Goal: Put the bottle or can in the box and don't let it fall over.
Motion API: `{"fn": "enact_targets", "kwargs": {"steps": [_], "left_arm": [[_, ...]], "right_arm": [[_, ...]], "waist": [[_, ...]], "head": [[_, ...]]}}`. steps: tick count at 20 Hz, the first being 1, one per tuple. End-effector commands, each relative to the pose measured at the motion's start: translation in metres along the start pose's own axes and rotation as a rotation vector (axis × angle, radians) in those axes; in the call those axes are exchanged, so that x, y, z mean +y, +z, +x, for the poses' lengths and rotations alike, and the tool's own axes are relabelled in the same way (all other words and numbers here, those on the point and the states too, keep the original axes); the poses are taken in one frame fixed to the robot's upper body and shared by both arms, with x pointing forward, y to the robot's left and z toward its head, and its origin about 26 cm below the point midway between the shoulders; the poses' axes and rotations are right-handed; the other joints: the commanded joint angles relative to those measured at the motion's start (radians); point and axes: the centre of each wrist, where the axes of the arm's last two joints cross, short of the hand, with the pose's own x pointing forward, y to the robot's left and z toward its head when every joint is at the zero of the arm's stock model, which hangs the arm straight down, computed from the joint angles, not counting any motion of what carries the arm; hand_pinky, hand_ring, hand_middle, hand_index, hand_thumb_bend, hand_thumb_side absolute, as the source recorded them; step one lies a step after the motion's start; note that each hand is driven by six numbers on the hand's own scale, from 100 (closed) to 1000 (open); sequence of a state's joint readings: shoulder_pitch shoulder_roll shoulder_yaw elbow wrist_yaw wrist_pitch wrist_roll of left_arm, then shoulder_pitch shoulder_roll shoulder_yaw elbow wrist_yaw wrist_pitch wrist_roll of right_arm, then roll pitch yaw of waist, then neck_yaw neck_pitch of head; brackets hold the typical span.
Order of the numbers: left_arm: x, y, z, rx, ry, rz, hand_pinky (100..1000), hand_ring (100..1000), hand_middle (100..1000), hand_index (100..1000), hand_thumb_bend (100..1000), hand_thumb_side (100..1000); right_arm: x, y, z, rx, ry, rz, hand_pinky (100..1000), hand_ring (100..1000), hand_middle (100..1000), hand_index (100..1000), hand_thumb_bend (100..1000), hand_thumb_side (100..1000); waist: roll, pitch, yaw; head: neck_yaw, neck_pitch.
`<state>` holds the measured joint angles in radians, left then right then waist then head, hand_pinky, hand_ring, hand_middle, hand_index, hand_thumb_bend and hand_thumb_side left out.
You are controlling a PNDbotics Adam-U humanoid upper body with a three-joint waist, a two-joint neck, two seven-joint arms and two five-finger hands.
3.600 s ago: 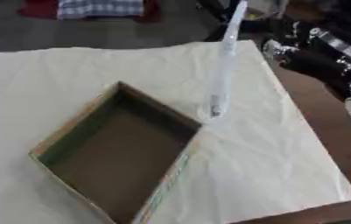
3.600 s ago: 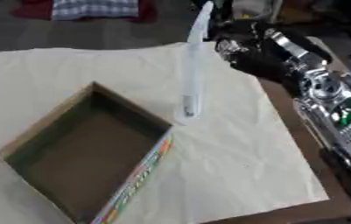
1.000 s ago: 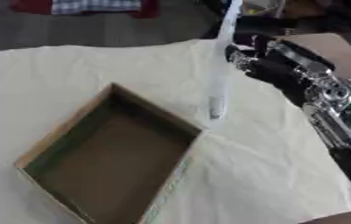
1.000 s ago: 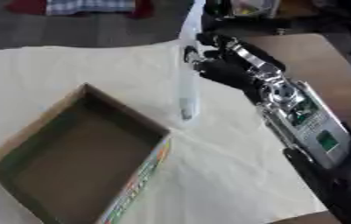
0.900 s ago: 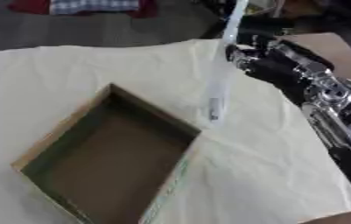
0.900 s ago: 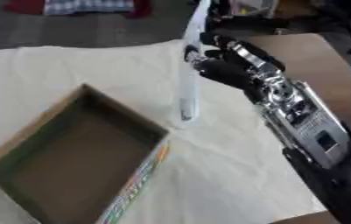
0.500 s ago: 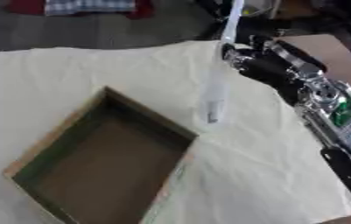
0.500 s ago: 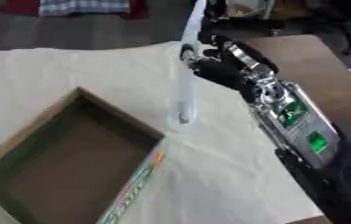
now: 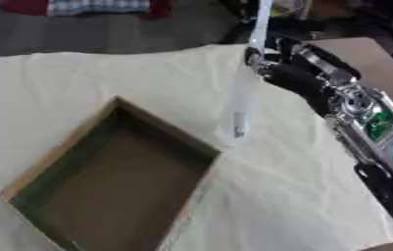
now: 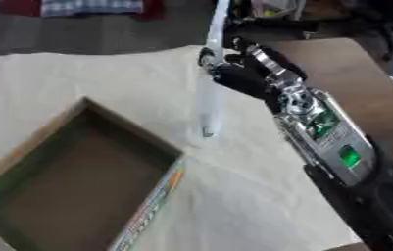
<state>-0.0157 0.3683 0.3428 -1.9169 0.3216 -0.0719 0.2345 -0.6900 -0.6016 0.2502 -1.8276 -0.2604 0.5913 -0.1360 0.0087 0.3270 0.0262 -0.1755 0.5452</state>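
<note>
A tall, thin, clear bottle stands upright on a cream cloth that covers the table. Its base is near the middle of the cloth, a little toward the right edge. Its upper part reaches up to the far edge of the cloth and beyond it in the view. The bottle is see-through, so the outline is faint against the cloth.

An open cardboard box lies on the cloth toward the near left corner, turned so that one corner points to the far side. Its right corner is just beside the base of the bottle, but the two are apart. The inside of the box is brown and dark, and the outer wall on the near right side carries a coloured print.

The right hand comes in from the right side and is at the upper part of the bottle. Its dark fingers are curled at the bottle, but I cannot tell whether they close around it or only touch it. The forearm behind is silver, with small green lights, and it crosses the right edge of the cloth over the bare brown table.

The left hand does not show in either view.
</note>
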Motion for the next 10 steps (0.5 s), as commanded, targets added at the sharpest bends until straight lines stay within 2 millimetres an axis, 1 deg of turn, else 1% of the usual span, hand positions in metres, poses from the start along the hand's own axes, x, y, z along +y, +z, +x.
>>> {"fn": "enact_targets", "kwargs": {"steps": [1, 10], "left_arm": [[0.0021, -0.0039, 0.0065, -0.024, -0.007, -0.009, 1000, 1000, 1000, 718, 100, 623], [0.0015, -0.0047, 0.0069, -0.027, -0.005, -0.013, 1000, 1000, 1000, 718, 100, 625]], "right_arm": [[-0.0094, -0.0004, 0.0081, -0.02, 0.017, -0.029, 1000, 1000, 1000, 942, 100, 495], [-0.0102, -0.0058, 0.0078, -0.005, 0.022, -0.063, 1000, 1000, 1000, 934, 100, 493]], "waist": [[0.0, -0.014, 0.002], [-0.003, -0.005, 0.012]], "head": [[-0.003, -0.015], [-0.011, -0.026]]}}
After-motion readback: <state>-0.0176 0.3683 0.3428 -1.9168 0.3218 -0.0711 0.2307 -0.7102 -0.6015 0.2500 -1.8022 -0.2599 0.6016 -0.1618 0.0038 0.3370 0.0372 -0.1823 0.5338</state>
